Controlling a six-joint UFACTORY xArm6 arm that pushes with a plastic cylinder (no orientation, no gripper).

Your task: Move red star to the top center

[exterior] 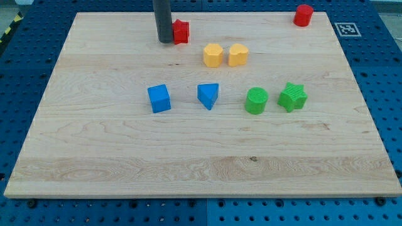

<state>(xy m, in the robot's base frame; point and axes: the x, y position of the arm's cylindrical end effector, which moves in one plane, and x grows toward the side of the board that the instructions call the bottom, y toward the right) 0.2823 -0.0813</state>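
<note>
Wooden board (125,157) on blue pegboard (389,94); my tip (165,41) touches red star (181,31).

Board (69,157), holding eight blocks.
- My tip (166,41): near the view's top, left of centre.
- Red star (181,31): touching the tip's right.
- Two yellow blocks (213,55) (238,55): side by side, right of the tip and slightly below.
- Blue cube (159,98): straight below the tip.
- Blue triangle (208,96), green cylinder (256,100), green star (293,96): in a row, below-right of the tip.
- Red cylinder (303,15): far right of the tip, at the top corner.
</note>
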